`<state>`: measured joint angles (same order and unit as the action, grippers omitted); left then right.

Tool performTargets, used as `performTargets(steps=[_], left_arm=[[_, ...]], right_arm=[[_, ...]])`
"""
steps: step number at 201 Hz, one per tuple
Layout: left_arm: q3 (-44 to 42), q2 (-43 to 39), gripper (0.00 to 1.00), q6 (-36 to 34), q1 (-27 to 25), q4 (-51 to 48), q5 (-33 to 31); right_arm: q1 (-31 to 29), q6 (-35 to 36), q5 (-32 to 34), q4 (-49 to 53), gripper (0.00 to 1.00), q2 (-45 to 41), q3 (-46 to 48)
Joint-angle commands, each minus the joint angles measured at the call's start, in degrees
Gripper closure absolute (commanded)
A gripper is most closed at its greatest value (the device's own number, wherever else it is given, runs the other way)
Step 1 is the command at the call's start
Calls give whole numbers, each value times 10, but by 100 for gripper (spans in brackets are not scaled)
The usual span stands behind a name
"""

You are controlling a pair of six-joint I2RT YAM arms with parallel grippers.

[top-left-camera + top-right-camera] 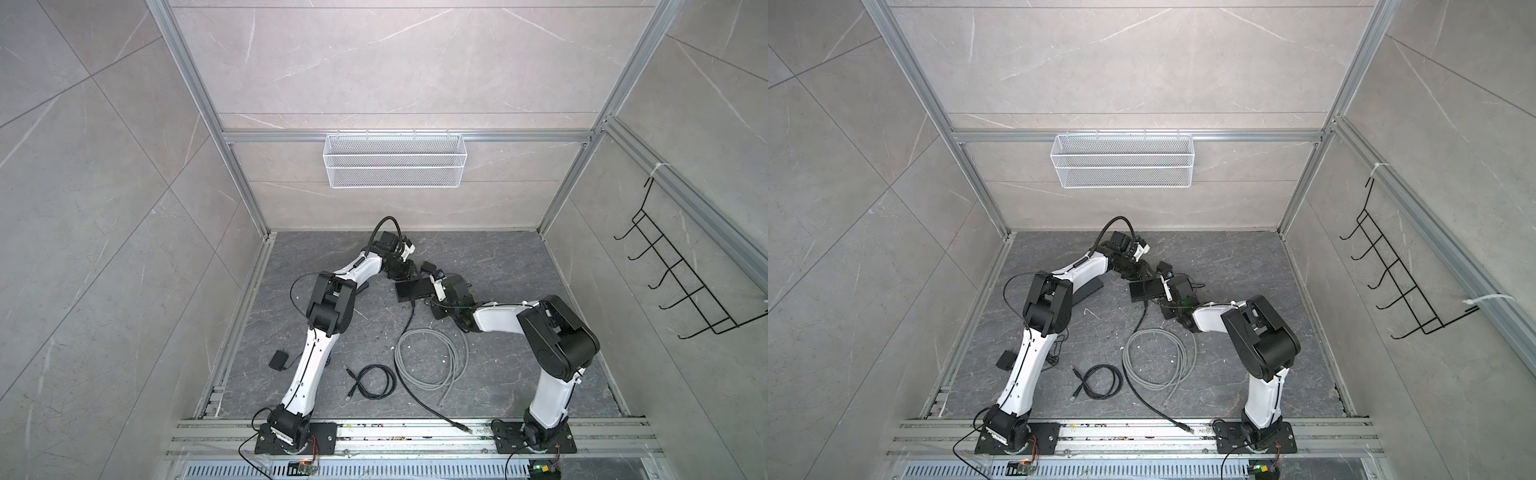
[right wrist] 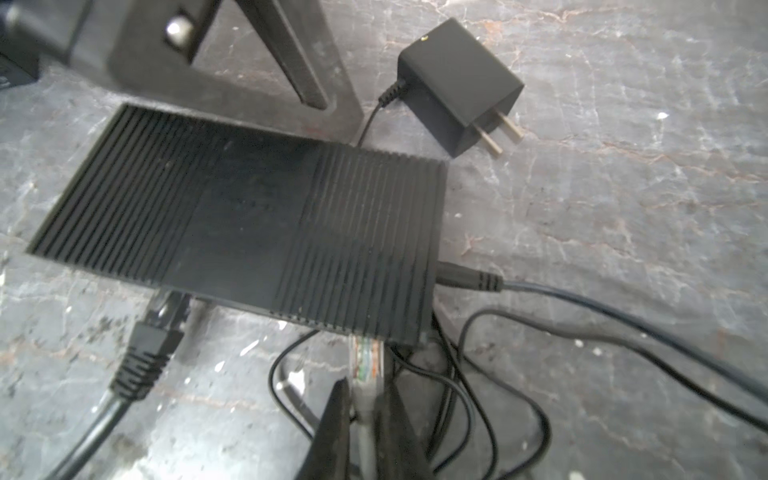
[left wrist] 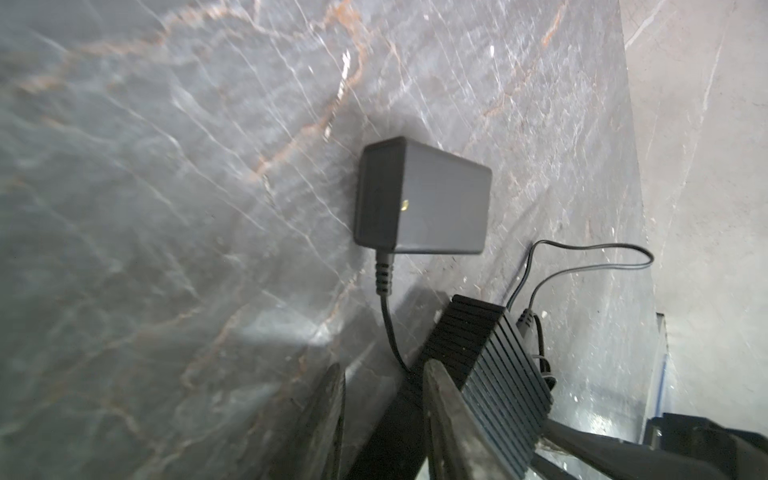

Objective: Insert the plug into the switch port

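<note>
While the left pincer (image 3: 382, 365) stands partly closed at the switch's edge, the right pincer (image 2: 361, 399) pinches the clear plug (image 2: 365, 361), whose tip meets the switch edge directly ahead of it.

White mesh basket (image 1: 394, 160), black hook rack (image 1: 681, 275)

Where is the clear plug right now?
Right wrist view: the clear plug is pinched in the right claw, its tip at the black switch's port edge.
</note>
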<state>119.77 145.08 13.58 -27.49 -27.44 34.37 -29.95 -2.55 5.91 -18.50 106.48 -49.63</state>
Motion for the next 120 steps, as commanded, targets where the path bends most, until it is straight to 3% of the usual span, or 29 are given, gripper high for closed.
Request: performTargets(steps=[1, 26, 53, 86, 120], left_arm=[[-10, 3, 64, 11, -11, -79, -4], [-14, 2, 64, 14, -11, -79, -10], [-19, 1, 65, 15, -12, -74, -8], [-44, -13, 64, 7, -13, -62, 39], [-57, -20, 64, -25, -19, -63, 88]], right_arm=[[-25, 23, 53, -95, 87, -14, 40], [-38, 27, 80, -178, 87, -15, 86], [-49, 22, 127, -172, 86, -3, 77], [-69, 14, 186, -199, 86, 19, 80], [-79, 18, 194, -204, 85, 32, 73]])
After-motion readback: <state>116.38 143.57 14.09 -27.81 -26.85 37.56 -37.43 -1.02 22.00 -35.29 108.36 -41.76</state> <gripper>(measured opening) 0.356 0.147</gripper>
